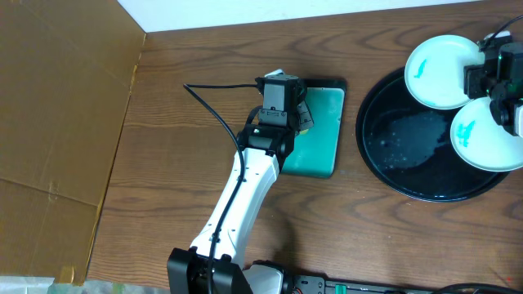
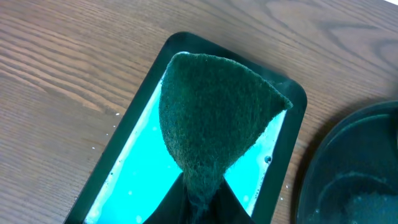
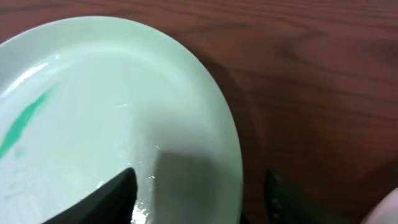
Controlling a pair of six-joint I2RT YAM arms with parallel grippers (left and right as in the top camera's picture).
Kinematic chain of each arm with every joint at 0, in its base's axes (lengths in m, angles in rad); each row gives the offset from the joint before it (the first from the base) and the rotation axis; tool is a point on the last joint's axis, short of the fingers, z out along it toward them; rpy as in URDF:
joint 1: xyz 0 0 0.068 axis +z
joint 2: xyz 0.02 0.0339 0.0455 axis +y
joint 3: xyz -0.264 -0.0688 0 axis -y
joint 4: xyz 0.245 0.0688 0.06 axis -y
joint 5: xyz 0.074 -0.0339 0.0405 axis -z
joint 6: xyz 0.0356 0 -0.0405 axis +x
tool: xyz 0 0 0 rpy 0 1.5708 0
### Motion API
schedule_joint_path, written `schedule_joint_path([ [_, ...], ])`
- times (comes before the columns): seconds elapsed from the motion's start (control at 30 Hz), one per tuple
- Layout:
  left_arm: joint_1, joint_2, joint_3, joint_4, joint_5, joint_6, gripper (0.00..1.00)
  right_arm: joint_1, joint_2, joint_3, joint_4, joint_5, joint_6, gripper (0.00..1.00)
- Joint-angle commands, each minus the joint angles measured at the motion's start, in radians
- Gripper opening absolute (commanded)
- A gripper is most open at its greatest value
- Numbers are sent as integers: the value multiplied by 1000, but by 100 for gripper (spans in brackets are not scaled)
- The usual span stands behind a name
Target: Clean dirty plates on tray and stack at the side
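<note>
The black round tray (image 1: 364,139) lies at the right. Two white plates with teal smears rest on it: one at the back (image 1: 433,73), one at the front right (image 1: 482,143). A third plate is not in view. My right gripper (image 1: 478,72) is open, its fingers (image 3: 199,199) astride the right rim of the back plate (image 3: 124,93), one finger over the plate and one outside. My left gripper (image 1: 301,114) is shut on a dark green scouring pad (image 2: 211,112), held just above the teal liquid; its fingers show at the bottom of the left wrist view (image 2: 199,208).
A rectangular black-rimmed dish (image 1: 323,143) with teal liquid sits left of the tray; its rim (image 2: 291,140) shows under the pad, with the tray's edge (image 2: 348,168) beside it. A brown cardboard sheet (image 1: 57,122) covers the table's left side. The tray's middle is wet.
</note>
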Motion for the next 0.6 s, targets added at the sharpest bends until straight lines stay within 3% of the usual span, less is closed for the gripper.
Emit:
schedule_joint_path([
  [0.0,5,-2,-4,2,-1,9,7,0,20,4,5,44,-19,64],
  [0.3,5,-2,-4,2,-1,9,7,-2,35,4,5,43,-8,63],
  [0.4,5,-2,-4,2,-1,9,7,-2,46,4,13,43,-7,54],
  [0.53,5,-2,-4,2,-1,9,8,-2,47,4,16,42,26,51],
  [0.57,5,-2,-4,2,-1,9,7,-2,47,4,17,42,42,46],
])
